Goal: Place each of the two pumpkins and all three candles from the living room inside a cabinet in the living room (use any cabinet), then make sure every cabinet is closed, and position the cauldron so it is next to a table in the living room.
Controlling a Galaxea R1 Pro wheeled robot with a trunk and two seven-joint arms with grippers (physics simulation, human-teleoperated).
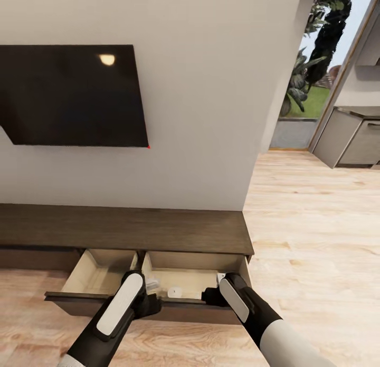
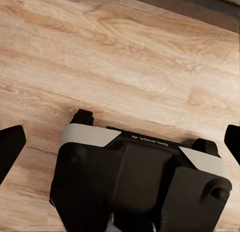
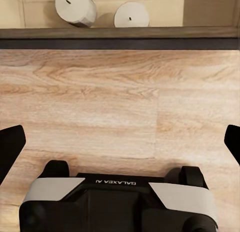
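The long dark brown cabinet [image 1: 126, 228] stands against the wall with two drawers pulled out below its top. The left drawer [image 1: 100, 272] shows bare pale wood. In the right drawer [image 1: 190, 274] lie grey-white candles [image 1: 174, 292]; two candles [image 3: 76, 6] [image 3: 131, 14] appear in the right wrist view behind the drawer front [image 3: 120, 39]. My left gripper [image 1: 150, 304] [image 2: 120, 144] hangs open in front of the drawers, pointing at the floor. Beside it, my right gripper [image 1: 211, 295] [image 3: 120, 144] is open too and holds nothing. Pumpkins, cauldron and table are out of view.
A black TV [image 1: 71, 95] hangs on the white wall above the cabinet. Light wood floor [image 1: 311, 240] stretches to the right toward a glass door with plants [image 1: 309, 82] and a grey kitchen unit [image 1: 353, 137]. My own base [image 2: 140, 187] shows under both wrists.
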